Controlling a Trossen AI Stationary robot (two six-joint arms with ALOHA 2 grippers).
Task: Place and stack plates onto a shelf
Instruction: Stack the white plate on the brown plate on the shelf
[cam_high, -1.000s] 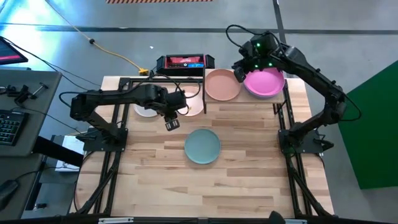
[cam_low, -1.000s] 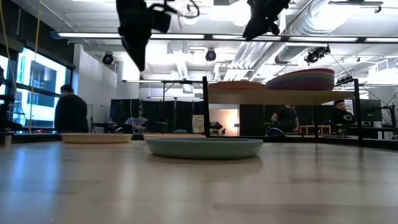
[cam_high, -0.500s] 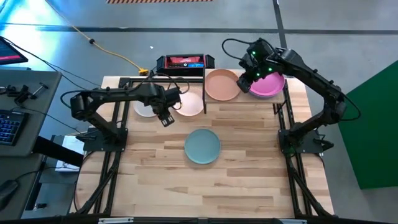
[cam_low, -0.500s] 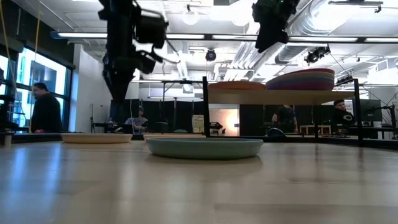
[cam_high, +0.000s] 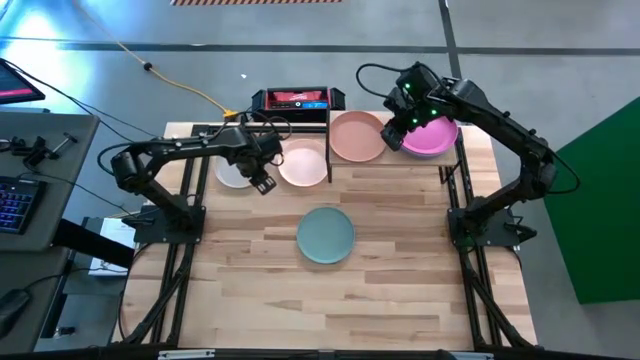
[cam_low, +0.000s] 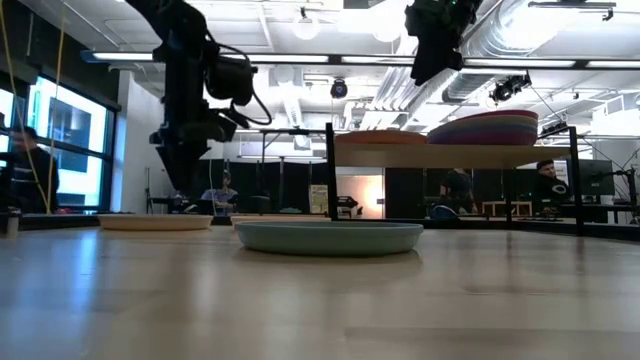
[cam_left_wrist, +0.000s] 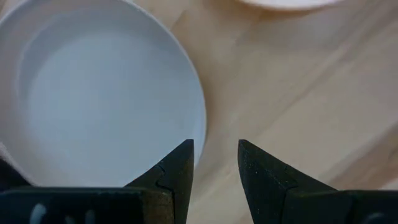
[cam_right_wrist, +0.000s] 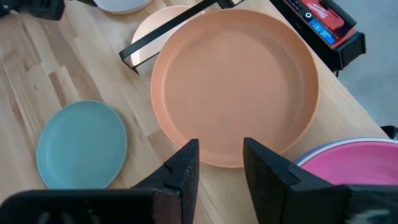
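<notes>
A grey-white plate (cam_high: 232, 172) and a pale pink plate (cam_high: 303, 165) lie flat on the table at the far left. A teal plate (cam_high: 325, 235) lies at mid-table. On the shelf (cam_low: 450, 156) at the far right rest a tan plate (cam_high: 357, 136) and a stack topped by a magenta plate (cam_high: 430, 137). My left gripper (cam_high: 262, 183) points down, open, low over the grey-white plate's (cam_left_wrist: 93, 93) right rim, one fingertip above the rim and one above bare wood. My right gripper (cam_right_wrist: 221, 163) hangs open above the shelf, over the tan plate's (cam_right_wrist: 233, 81) edge beside the magenta plate (cam_right_wrist: 354, 163).
A black and red device (cam_high: 297, 100) sits behind the table's far edge. The shelf's black frame (cam_right_wrist: 161, 38) stands between the pale pink plate and the tan plate. Bare tabletop (cam_high: 330, 300) stretches along the near half. People move about in the room beyond (cam_low: 25, 175).
My left gripper has come down and moved toward the table's far left, from between the two far plates and the teal plate to just above the grey-white plate's rim, rolling somewhat. My right gripper has tipped further down over the shelf.
</notes>
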